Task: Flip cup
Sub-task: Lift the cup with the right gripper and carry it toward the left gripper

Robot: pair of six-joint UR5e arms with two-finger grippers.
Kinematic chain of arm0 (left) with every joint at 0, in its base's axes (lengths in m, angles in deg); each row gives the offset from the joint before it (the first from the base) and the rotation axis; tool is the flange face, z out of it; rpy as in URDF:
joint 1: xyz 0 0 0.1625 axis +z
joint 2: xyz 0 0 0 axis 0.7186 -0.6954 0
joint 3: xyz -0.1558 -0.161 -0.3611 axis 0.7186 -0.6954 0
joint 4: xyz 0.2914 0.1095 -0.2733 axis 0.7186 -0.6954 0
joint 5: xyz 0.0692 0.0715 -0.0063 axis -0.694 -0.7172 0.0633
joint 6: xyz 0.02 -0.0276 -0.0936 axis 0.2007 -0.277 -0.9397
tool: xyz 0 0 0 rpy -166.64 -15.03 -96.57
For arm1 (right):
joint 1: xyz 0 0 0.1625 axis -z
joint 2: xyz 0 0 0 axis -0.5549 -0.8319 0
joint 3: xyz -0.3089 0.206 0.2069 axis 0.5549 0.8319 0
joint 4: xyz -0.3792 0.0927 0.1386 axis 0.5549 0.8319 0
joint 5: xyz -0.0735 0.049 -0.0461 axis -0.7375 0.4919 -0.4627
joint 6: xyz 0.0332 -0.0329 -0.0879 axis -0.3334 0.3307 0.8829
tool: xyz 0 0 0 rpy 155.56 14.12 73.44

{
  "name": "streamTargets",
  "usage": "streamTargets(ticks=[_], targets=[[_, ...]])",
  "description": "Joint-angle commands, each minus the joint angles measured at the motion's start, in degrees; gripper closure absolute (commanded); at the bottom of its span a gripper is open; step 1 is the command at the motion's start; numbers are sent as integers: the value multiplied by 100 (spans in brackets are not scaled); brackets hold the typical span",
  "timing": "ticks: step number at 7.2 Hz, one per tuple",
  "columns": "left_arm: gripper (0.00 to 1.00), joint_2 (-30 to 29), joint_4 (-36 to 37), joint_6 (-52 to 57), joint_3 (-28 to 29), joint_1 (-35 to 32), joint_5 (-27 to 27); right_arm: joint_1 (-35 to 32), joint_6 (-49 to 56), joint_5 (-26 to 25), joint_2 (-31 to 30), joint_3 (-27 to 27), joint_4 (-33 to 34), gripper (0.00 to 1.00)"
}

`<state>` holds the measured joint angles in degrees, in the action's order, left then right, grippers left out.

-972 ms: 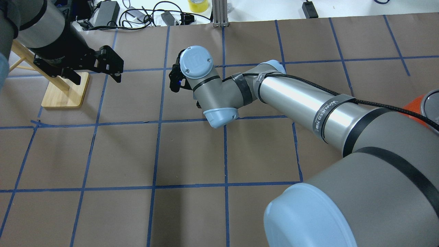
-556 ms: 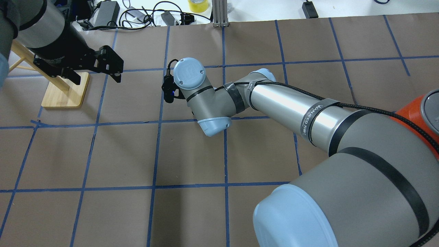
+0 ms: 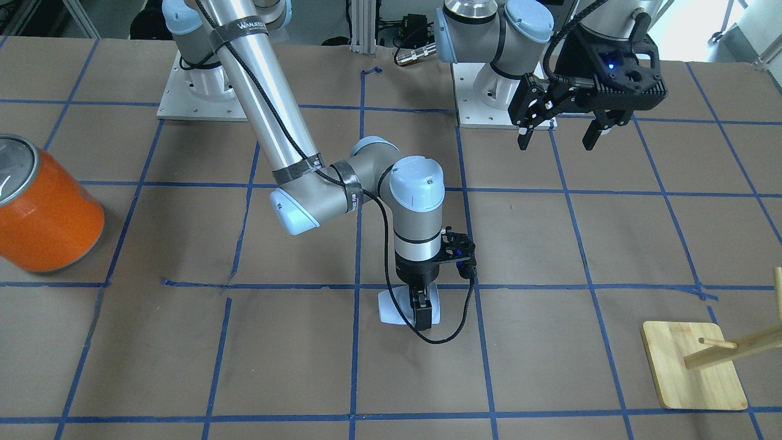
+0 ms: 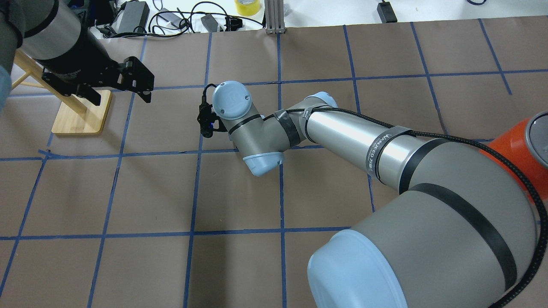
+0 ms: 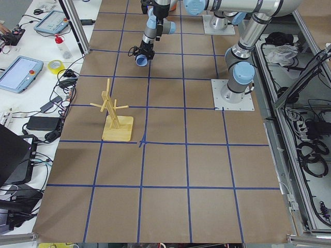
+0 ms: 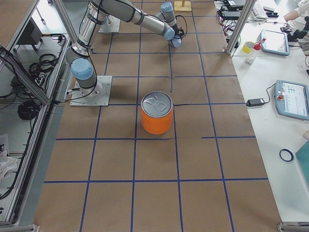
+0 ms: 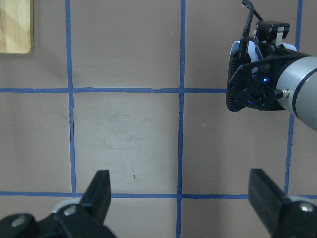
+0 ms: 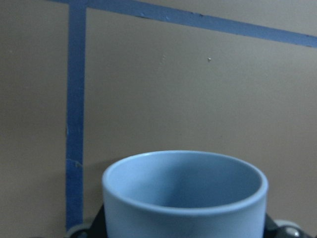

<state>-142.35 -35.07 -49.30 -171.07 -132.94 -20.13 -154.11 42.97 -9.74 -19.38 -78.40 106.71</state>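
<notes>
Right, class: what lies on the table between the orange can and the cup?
Nothing: the front-facing view shows only brown paper and blue tape lines between the orange can and the cup.

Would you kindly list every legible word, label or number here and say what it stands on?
"WANJEES" (last letters uncertain): black strap around the right arm's silver tube.
Logo on that arm's pale blue joint cap: too blurred to read.
Screens of the grey handheld pendants on the side bench: too small to read.
</notes>
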Motion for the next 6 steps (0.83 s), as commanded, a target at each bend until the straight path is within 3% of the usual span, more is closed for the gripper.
streamTargets(ticks=[1,5,6], targets=[[0,-161,93,266,62,43,27,-9,14,122,-9,9,8,0],[0,-477,129,170,290,61,9,69,-249,61,-394,9,-96,0],[0,-556,129,92,299,61,88,139,-528,35,-631,17,-471,0]])
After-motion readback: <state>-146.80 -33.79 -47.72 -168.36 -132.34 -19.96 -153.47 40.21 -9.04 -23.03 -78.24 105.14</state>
